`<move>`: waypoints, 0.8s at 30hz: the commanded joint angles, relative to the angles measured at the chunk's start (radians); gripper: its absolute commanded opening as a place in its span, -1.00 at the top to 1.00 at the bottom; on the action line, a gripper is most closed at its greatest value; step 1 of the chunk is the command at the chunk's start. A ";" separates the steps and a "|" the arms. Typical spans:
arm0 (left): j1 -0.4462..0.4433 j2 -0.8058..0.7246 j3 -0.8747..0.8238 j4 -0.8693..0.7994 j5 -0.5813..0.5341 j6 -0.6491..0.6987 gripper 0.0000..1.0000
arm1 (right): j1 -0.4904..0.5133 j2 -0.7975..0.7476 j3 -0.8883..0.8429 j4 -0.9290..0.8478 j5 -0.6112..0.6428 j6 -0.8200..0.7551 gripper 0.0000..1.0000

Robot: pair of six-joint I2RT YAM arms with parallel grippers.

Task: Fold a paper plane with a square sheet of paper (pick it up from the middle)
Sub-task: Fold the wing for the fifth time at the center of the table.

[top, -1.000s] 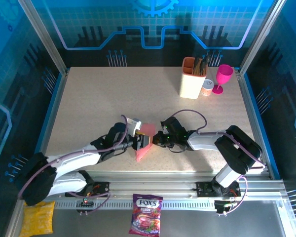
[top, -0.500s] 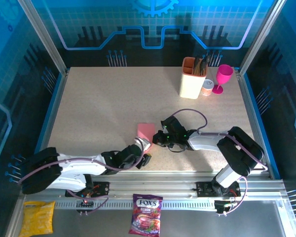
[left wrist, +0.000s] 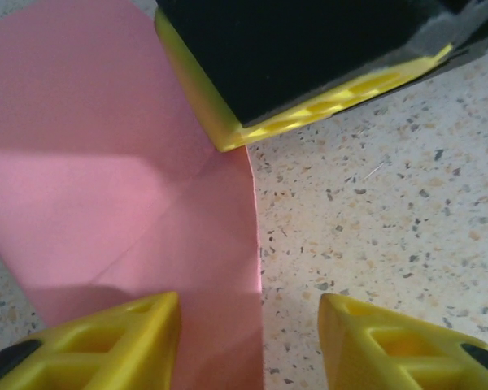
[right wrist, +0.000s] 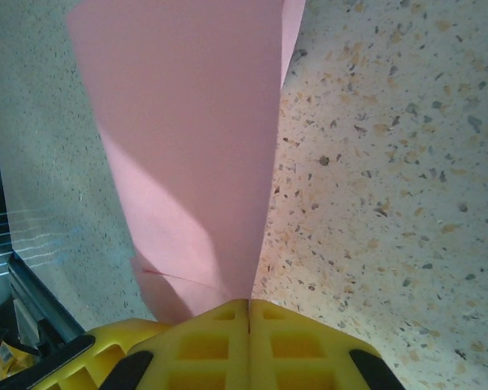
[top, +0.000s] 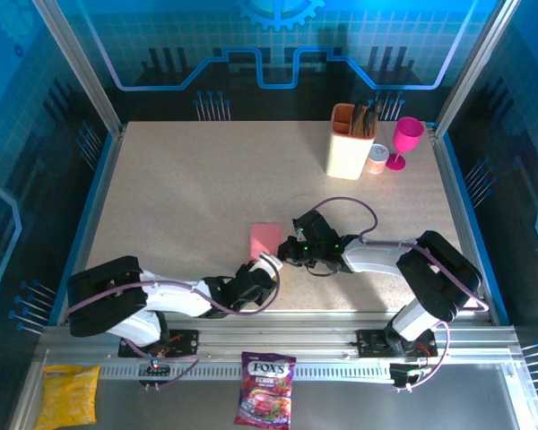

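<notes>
The paper plane [top: 265,240] lies flat on the table [top: 179,197], just toward 6 o'clock of the table's centre: a folded sheet of salmon-pink paper, with diagonal creases showing in the left wrist view. The right gripper [top: 290,253] sits at the paper's 4 o'clock corner. Its jaws are pressed fully together, no gap at the seam, and the closed tips rest at the paper's narrow end. Whether any paper is pinched between them cannot be told. The left gripper [top: 267,269] lies low at the paper's 6 o'clock edge with its jaws apart at a moderate gap and nothing clamped between them. One of its yellow fingers [left wrist: 106,341] overlaps the paper's near corner; the other stands over bare table, with the paper's straight edge running between them. Well apart, toward 1 o'clock, stand a beige utensil holder [top: 348,148], a small cup [top: 377,159] and a magenta goblet [top: 405,141]. Off the table at 6 o'clock lies a candy bag [top: 266,387], with a yellow packet [top: 67,394] at 8 o'clock.
</notes>
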 commanded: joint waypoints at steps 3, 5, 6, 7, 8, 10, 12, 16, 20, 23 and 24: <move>-0.007 0.032 0.021 0.015 -0.047 0.023 0.18 | 0.017 -0.019 0.022 -0.015 0.003 0.011 1.00; -0.007 0.033 0.017 0.018 -0.050 0.025 0.27 | 0.017 -0.022 0.019 -0.016 0.002 0.011 1.00; -0.007 0.033 0.015 0.020 -0.052 0.024 0.33 | 0.017 -0.022 0.019 -0.015 0.002 0.011 1.00; -0.008 0.033 0.014 0.021 -0.051 0.024 0.39 | 0.017 -0.022 0.019 -0.015 0.002 0.011 1.00; -0.007 0.031 0.011 0.021 -0.052 0.025 0.45 | 0.017 -0.024 0.018 -0.016 0.002 0.013 1.00; -0.008 0.028 0.009 0.023 -0.058 0.027 0.58 | 0.017 -0.024 0.016 -0.013 0.001 0.014 1.00; -0.008 0.023 0.005 0.023 -0.059 0.034 0.74 | 0.017 -0.025 0.016 -0.013 0.001 0.014 1.00; -0.004 0.005 0.002 0.019 -0.063 0.041 1.00 | 0.017 -0.030 0.012 -0.012 -0.005 0.021 1.00; 0.018 -0.013 -0.007 0.021 -0.031 0.032 1.00 | 0.016 -0.042 0.013 -0.011 -0.008 0.027 1.00; 0.047 -0.060 -0.042 0.058 0.028 0.011 1.00 | 0.015 -0.056 0.020 -0.021 -0.013 0.024 0.77; 0.059 -0.081 -0.055 0.068 0.056 0.003 1.00 | 0.011 -0.067 0.020 -0.031 -0.009 0.021 0.49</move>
